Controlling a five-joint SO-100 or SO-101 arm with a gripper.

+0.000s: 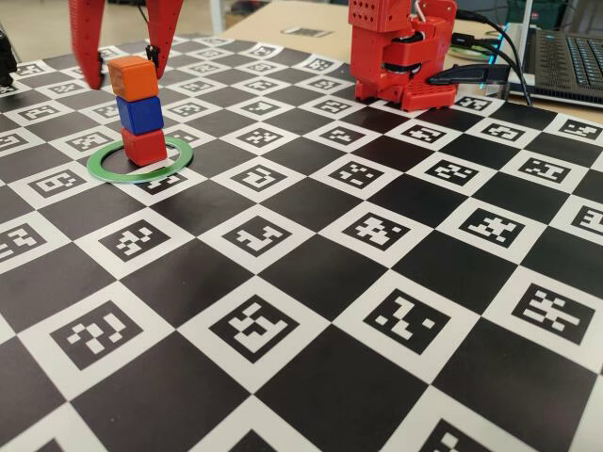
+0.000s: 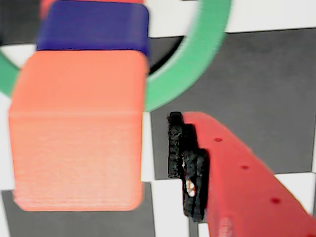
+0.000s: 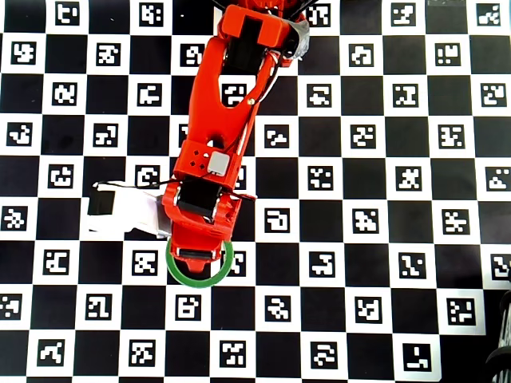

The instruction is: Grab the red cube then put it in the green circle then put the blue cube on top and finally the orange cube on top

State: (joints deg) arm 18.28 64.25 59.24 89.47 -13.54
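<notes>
Claw fingers of the gripper (image 1: 125, 66) hang spread apart in the fixed view, one red finger (image 1: 90, 42) at nine o'clock of the orange cube (image 1: 133, 77) and the other at about one o'clock, neither clearly touching it. That orange cube tops a stack: it sits on the blue cube (image 1: 139, 114), which sits on the red cube (image 1: 144, 146), and the red cube rests inside the green circle (image 1: 104, 168) on the checkered marker board (image 1: 311, 282). In the wrist view the orange cube (image 2: 79, 133) fills the left side, the blue cube (image 2: 94, 27) shows at its twelve o'clock, and a red finger with a black pad (image 2: 187, 168) stands at three o'clock, apart from it. From overhead the arm (image 3: 227, 120) covers the stack; only the green circle (image 3: 177, 275) shows beneath the wrist.
</notes>
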